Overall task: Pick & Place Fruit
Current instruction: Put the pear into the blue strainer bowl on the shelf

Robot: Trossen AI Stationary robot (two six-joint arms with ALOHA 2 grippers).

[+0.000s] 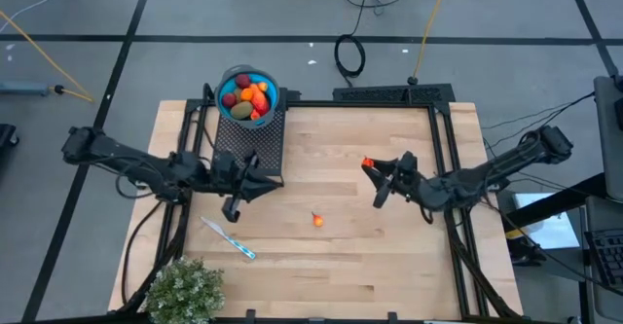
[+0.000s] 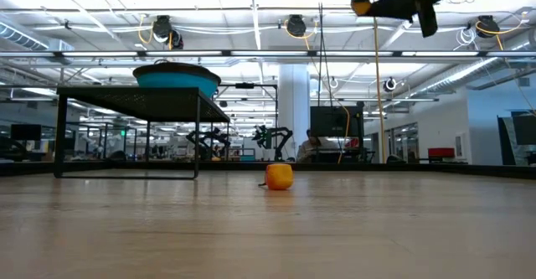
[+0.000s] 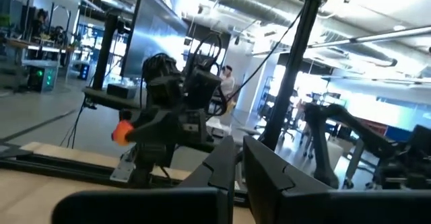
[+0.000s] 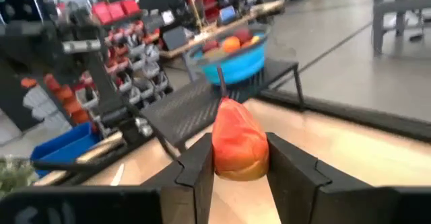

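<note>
A light wooden table (image 1: pixel 389 256) stood between two dark robot arms. At its far left corner a small black mesh stand (image 1: pixel 255 139) carried a blue bowl (image 1: pixel 248 95) already filled with toy fruit (image 1: pixel 251 98) in orange, red and olive tones, so the bowl looked to be where the pieces were being gathered.

The right gripper (image 4: pixel 238 162) hung in the air above the right half of the table, its fingers pressed against both sides of a longer red-orange piece (image 4: pixel 237 145). It pointed toward the bowl, which seemed the likely reason it was held raised rather than low.

One small orange ball (image 1: pixel 317 220) lay alone on the bare wood near the table's middle, apart from both arms and apparently not yet collected.

The left gripper (image 1: pixel 235 203) hovered just in front of the stand, its fingers nearly together with nothing between them.

A blue-and-white knife (image 1: pixel 230 238) lay near the front left, and a bushy green plant (image 1: pixel 185 290) sat at that corner.
</note>
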